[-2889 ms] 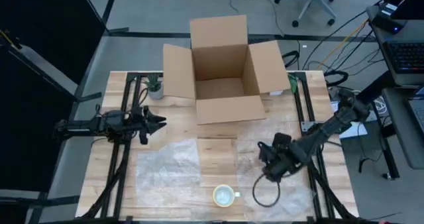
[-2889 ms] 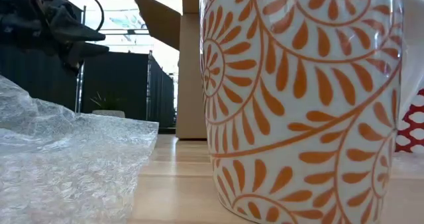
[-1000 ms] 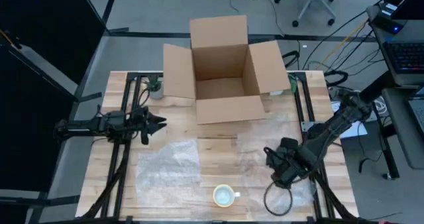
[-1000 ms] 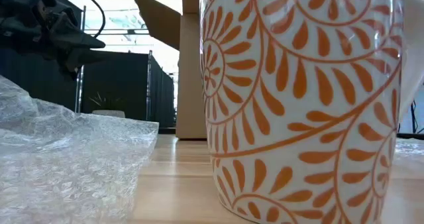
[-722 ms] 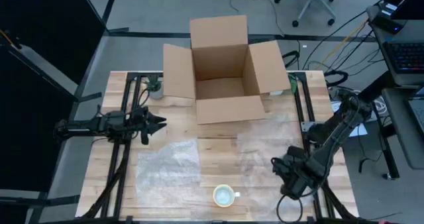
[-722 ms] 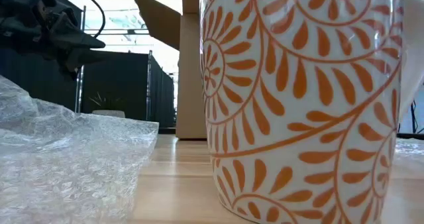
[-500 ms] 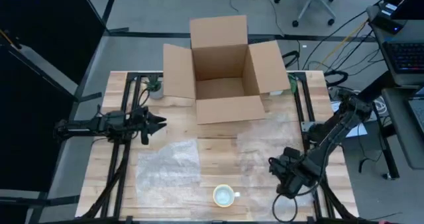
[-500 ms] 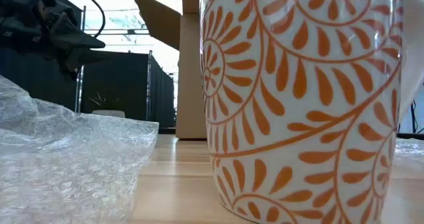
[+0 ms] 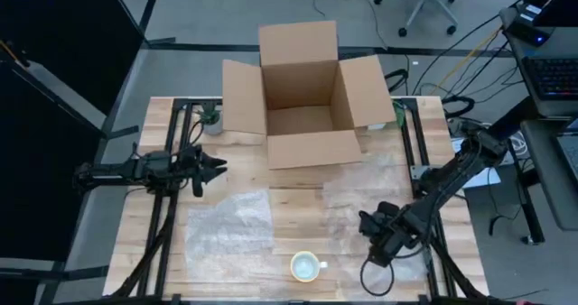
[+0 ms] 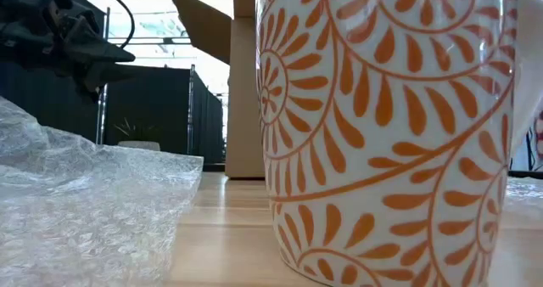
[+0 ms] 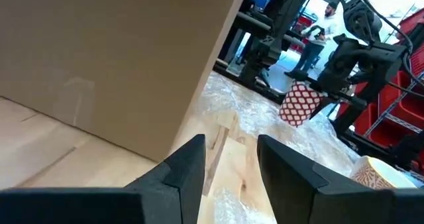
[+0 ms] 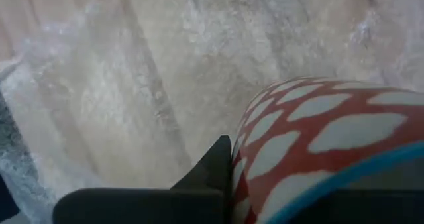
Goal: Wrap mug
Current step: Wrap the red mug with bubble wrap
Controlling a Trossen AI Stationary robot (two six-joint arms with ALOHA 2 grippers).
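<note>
Bubble wrap sheets [image 9: 230,226] lie flat and unused; the left gripper [image 9: 217,168] waits, jaws parted. The orange-patterned mug [image 9: 305,267] stands bare. The right gripper [image 9: 372,235] holds a red-and-white mug [image 12: 318,144] over wrap; wrapping hasn't begun.

Right arm swinging back toward the table's middle

The right gripper [image 9: 372,236], carrying a red mug with white spots [image 12: 318,144], is moving back leftward over the right bubble wrap sheet [image 9: 361,192] after reaching the table's near right edge, now nearing the orange-patterned mug [image 9: 305,267].
</note>
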